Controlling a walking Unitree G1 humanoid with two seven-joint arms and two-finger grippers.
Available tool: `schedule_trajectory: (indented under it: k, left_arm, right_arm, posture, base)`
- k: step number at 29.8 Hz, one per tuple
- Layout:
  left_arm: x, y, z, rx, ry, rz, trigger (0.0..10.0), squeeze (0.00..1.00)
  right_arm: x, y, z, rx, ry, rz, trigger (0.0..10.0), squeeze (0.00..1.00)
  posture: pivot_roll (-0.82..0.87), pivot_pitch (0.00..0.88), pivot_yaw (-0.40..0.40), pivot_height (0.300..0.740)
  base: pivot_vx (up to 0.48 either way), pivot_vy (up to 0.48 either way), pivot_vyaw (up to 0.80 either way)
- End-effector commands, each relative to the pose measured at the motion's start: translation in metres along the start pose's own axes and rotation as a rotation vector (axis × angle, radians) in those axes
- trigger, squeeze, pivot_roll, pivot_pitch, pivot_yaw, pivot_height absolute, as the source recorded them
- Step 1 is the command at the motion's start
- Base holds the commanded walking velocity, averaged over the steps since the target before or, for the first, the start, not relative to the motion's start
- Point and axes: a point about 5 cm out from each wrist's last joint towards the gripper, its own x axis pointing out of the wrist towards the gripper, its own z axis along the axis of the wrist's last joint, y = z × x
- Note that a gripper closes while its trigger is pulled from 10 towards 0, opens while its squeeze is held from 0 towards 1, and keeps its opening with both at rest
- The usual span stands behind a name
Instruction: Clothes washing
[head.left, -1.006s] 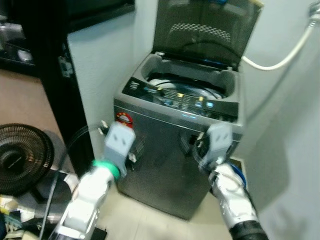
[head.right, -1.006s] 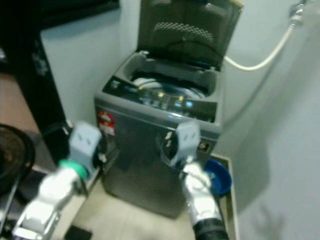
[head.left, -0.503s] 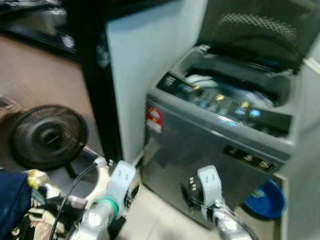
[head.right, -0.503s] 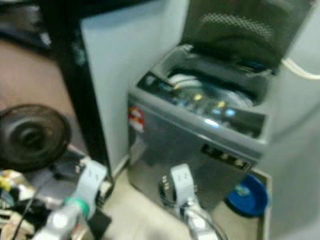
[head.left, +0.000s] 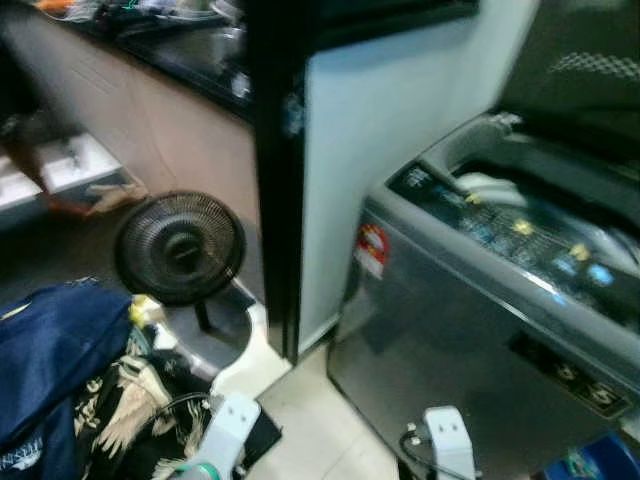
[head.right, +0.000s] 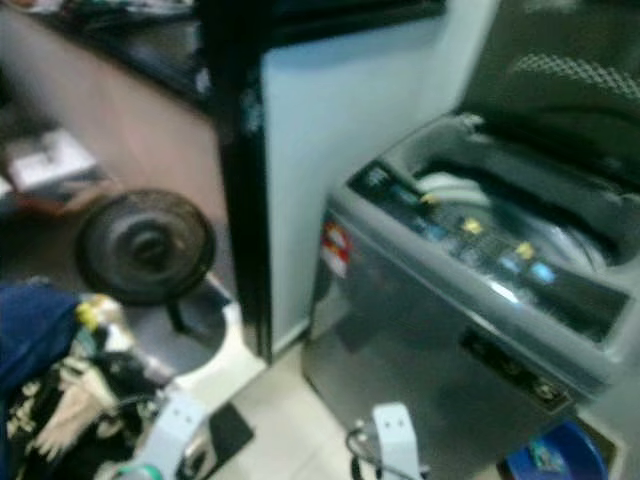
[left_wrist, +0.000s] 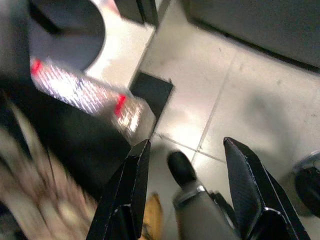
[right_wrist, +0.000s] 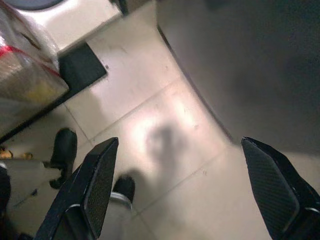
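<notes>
I saw the washer (head.left: 500, 300) with lid raised. Clothes (head.left: 70, 380) lay in a heap left of it, beside a fan (head.left: 180, 248). Left end effector (left_wrist: 187, 185) and right end effector (right_wrist: 180, 185) hung released above tiles before the washer.

This is a laundry corner of a lived-in home: a grey top-loading washing machine (head.left: 500, 300) stands with its lid up on a pale tiled floor (left_wrist: 240, 95), beside a white wall panel with a black door frame (head.left: 275, 170). A black floor fan (head.left: 180, 250) sits near a heap of clothes (head.left: 70, 370), blue and patterned. Behind, a dark cluttered bench (head.left: 190, 40) runs along the back.
</notes>
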Motion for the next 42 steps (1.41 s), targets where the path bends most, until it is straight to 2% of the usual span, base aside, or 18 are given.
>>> schedule_trajectory:
  k: [1, 8, 10, 11, 13, 14, 16, 21, 25, 27, 28, 29, 34, 35, 37, 40, 42]
  left_arm:
    - [-0.001, -0.004, -0.009, 0.026, 0.014, -0.003, 10.0, 0.0]
    - [0.001, -0.001, -0.002, 0.024, -0.034, 0.022, 10.0, 0.0]
    - [0.002, 0.011, 0.01, -0.002, -0.09, 0.067, 10.0, 0.0]
    - [0.002, 0.011, 0.01, -0.002, -0.09, 0.067, 10.0, 0.0]
    - [0.001, 0.026, 0.024, -0.018, -0.151, 0.123, 10.0, 0.0]
    - [0.001, 0.026, 0.024, -0.018, -0.151, 0.123, 10.0, 0.0]
    - [-0.005, 0.05, 0.047, -0.026, -0.25, 0.203, 10.0, 0.0]
    - [-0.01, 0.062, 0.059, -0.042, -0.314, 0.247, 10.0, 0.0]
    - [-0.026, 0.082, 0.091, -0.086, -0.46, 0.328, 10.0, 0.0]
    - [-0.035, 0.085, 0.112, -0.092, -0.535, 0.352, 10.0, 0.0]
    - [-0.035, 0.085, 0.112, -0.092, -0.535, 0.352, 10.0, 0.0]
    - [-0.044, 0.087, 0.129, -0.094, -0.599, 0.373, 10.0, 0.0]
    - [-0.049, 0.085, 0.143, -0.101, -0.648, 0.376, 10.0, 0.0]
    - [-0.055, 0.083, 0.16, -0.096, -0.705, 0.377, 10.0, 0.0]
    - [-0.055, 0.083, 0.16, -0.096, -0.705, 0.377, 10.0, 0.0]
    - [-0.06, 0.082, 0.175, -0.091, -0.757, 0.383, 10.0, 0.0]
    - [-0.06, 0.082, 0.175, -0.091, -0.757, 0.383, 10.0, 0.0]
  right_arm:
    - [-0.001, 0.006, -0.007, 0.014, 0.017, 0.013, 10.0, 0.0]
    - [0.002, 0.01, 0.001, 0.019, -0.024, 0.025, 10.0, 0.0]
    - [0.005, 0.009, 0.018, 0.034, -0.094, 0.027, 10.0, 0.0]
    - [0.005, 0.009, 0.018, 0.034, -0.094, 0.027, 10.0, 0.0]
    - [0.008, 0.007, 0.04, 0.055, -0.18, 0.028, 10.0, 0.0]
    - [0.008, 0.007, 0.04, 0.055, -0.18, 0.028, 10.0, 0.0]
    - [0.011, 0.009, 0.075, 0.065, -0.315, 0.059, 10.0, 0.0]
    - [0.011, 0.012, 0.089, 0.058, -0.378, 0.082, 10.0, 0.0]
    - [0.008, 0.024, 0.122, 0.044, -0.519, 0.152, 10.0, 0.0]
    - [0.003, 0.033, 0.145, 0.029, -0.613, 0.2, 10.0, 0.0]
    - [0.003, 0.033, 0.145, 0.029, -0.613, 0.2, 10.0, 0.0]
    - [-0.004, 0.04, 0.167, 0.016, -0.704, 0.247, 10.0, 0.0]
    - [-0.012, 0.046, 0.187, 0.012, -0.777, 0.281, 10.0, 0.0]
    - [-0.021, 0.051, 0.207, 0.017, -0.852, 0.311, 10.0, 0.0]
    - [-0.021, 0.051, 0.207, 0.017, -0.852, 0.311, 10.0, 0.0]
    - [-0.03, 0.056, 0.224, 0.031, -0.917, 0.335, 10.0, 0.0]
    - [-0.03, 0.056, 0.224, 0.031, -0.917, 0.335, 10.0, 0.0]
  posture:
    - [0.03, 0.003, -0.019, 0.74]
    - [0.03, 0.001, -0.021, 0.74]
    - [0.03, 0.003, -0.022, 0.74]
    - [0.03, 0.003, -0.022, 0.74]
    - [0.03, 0.01, -0.021, 0.74]
    - [0.03, 0.01, -0.021, 0.74]
    - [0.03, 0.018, -0.023, 0.74]
    - [0.03, 0.019, -0.023, 0.74]
    - [0.04, 0.027, -0.027, 0.74]
    - [0.04, 0.033, -0.029, 0.74]
    - [0.04, 0.033, -0.029, 0.74]
    - [0.04, 0.033, -0.029, 0.74]
    - [0.04, 0.037, -0.03, 0.74]
    - [0.04, 0.038, -0.03, 0.74]
    - [0.04, 0.038, -0.03, 0.74]
    - [0.04, 0.038, -0.03, 0.74]
    - [0.04, 0.038, -0.03, 0.74]
  base:
    - [0.0, 0.0, 0.79]
    - [0.0, 0.0, 0.79]
    - [0.0, 0.0, 0.79]
    - [0.0, 0.0, 0.79]
    - [0.0, 0.0, 0.79]
    - [0.0, 0.0, 0.79]
    - [0.0, 0.0, 0.79]
    - [0.0, 0.0, 0.79]
    - [0.0, 0.0, 0.78]
    - [0.0, 0.0, 0.78]
    - [0.0, 0.0, 0.78]
    - [0.0, 0.0, 0.78]
    - [0.0, 0.0, 0.78]
    - [0.0, 0.0, 0.78]
    - [0.0, 0.0, 0.78]
    - [0.0, 0.0, 0.78]
    - [0.0, 0.0, 0.78]
